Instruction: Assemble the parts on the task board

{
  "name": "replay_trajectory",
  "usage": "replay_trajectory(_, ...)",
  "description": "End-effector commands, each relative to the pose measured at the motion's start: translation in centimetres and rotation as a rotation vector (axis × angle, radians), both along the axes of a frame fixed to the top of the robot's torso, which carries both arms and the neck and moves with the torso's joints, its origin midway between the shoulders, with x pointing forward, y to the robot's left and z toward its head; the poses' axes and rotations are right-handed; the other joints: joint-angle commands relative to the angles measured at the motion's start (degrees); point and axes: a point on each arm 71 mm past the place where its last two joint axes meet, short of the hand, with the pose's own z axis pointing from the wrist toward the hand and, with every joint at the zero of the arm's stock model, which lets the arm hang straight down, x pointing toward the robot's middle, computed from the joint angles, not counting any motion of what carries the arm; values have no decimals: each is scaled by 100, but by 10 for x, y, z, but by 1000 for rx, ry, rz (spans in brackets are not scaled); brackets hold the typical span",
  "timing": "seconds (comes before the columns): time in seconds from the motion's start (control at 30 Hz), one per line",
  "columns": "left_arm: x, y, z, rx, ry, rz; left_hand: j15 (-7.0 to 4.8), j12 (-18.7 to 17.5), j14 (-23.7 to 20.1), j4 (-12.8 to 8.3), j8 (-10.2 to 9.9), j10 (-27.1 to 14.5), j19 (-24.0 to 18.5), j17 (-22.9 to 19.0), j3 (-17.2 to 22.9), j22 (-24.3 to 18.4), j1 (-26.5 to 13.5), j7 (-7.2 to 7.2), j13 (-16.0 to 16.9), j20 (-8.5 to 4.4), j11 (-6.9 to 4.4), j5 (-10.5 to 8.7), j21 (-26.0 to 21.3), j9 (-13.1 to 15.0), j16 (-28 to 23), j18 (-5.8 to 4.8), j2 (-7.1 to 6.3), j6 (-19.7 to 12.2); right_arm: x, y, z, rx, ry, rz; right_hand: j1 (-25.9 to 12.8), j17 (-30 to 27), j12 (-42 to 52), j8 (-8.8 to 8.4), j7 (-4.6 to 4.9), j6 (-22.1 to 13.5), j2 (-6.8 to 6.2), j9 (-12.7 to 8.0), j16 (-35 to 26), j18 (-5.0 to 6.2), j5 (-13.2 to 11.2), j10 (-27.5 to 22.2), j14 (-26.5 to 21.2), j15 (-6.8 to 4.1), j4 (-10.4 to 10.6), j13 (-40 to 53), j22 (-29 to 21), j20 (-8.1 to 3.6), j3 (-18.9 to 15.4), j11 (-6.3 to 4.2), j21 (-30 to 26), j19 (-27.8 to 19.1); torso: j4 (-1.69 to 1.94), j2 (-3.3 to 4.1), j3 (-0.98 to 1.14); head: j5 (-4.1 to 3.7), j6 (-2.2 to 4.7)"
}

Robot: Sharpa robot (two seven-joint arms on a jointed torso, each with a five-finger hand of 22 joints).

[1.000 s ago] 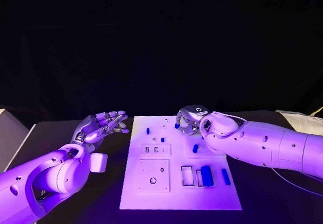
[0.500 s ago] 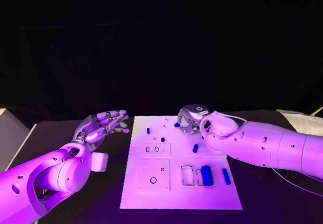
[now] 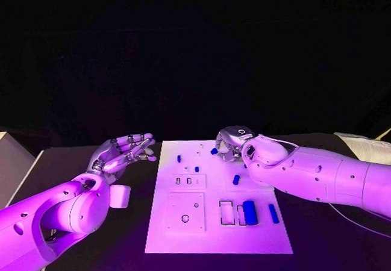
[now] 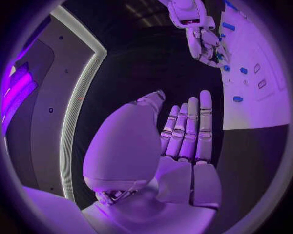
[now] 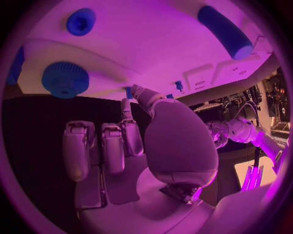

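The white task board [image 3: 190, 239] lies in the middle of the black table. My right hand [image 3: 233, 142] hovers over its far end, and thumb and a finger pinch a small blue part [image 3: 213, 151], seen at the fingertips [image 5: 129, 92]. My left hand [image 3: 122, 152] is raised off the board's far left corner, fingers [image 4: 188, 127] loosely curled and close together, holding nothing. On the board are a small blue peg [image 3: 179, 158], another peg [image 3: 197, 168], a short blue piece [image 3: 236, 179], a thick blue cylinder [image 3: 249, 212] and a slim blue bar [image 3: 273, 213]. A ribbed blue knob [image 5: 65, 79] sits close to my right hand.
A pale box [image 3: 0, 163] stands at the table's left edge. A white stack [image 3: 368, 146] lies at the far right. Bare black table [image 3: 339, 244] runs along both sides of the board.
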Motion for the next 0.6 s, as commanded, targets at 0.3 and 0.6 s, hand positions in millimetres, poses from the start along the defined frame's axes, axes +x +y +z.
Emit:
replay_trajectory(0.3,0,-2,1,-8,-9,-14,10,6,-38,8,-38,-47,-54,-10,13,11,36,136,4,-16,-5,-17,20,-10,22,53,4,-31,0,0,-1,-7,-4,4,-31,1429,19,-19,-5,-18,36,-9,20,-71,4,45,580,-32,38,673,969,-52,17,9,33,362,0,0,1,-2,-12)
replay_trajectory(0.6,0,-1,1,-7,-9,-12,10,6,-38,8,-38,-47,-54,-10,13,11,36,136,4,-16,-5,-17,20,-10,22,53,4,-31,-3,2,7,54,-98,17,36,1441,60,-44,5,-33,29,-28,23,-86,295,93,583,-29,23,719,1026,-54,49,16,80,387,0,1,0,0,-11)
